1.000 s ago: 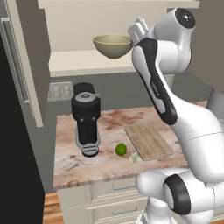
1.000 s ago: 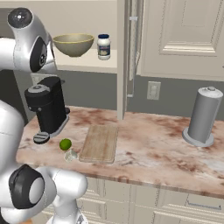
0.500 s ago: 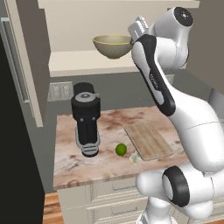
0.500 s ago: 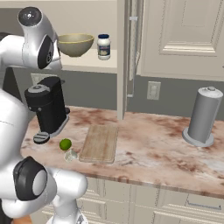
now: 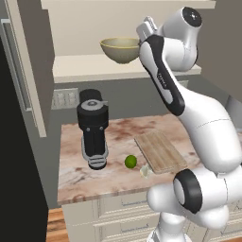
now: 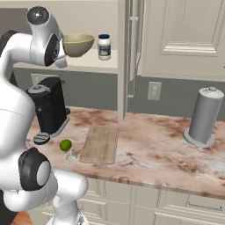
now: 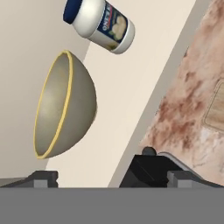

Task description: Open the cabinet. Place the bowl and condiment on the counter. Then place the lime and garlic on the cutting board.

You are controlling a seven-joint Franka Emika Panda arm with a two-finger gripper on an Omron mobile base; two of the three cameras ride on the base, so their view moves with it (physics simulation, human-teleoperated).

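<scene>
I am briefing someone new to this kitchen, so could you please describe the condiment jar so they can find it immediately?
Look inside the open cream wall cabinet, on its lower shelf above the pinkish-brown marble counter. Two things stand there: a wide olive-yellow bowl and, beside it nearer the cabinet's open right-hand door, the small white jar with a dark blue lid, far narrower than the bowl.
</scene>
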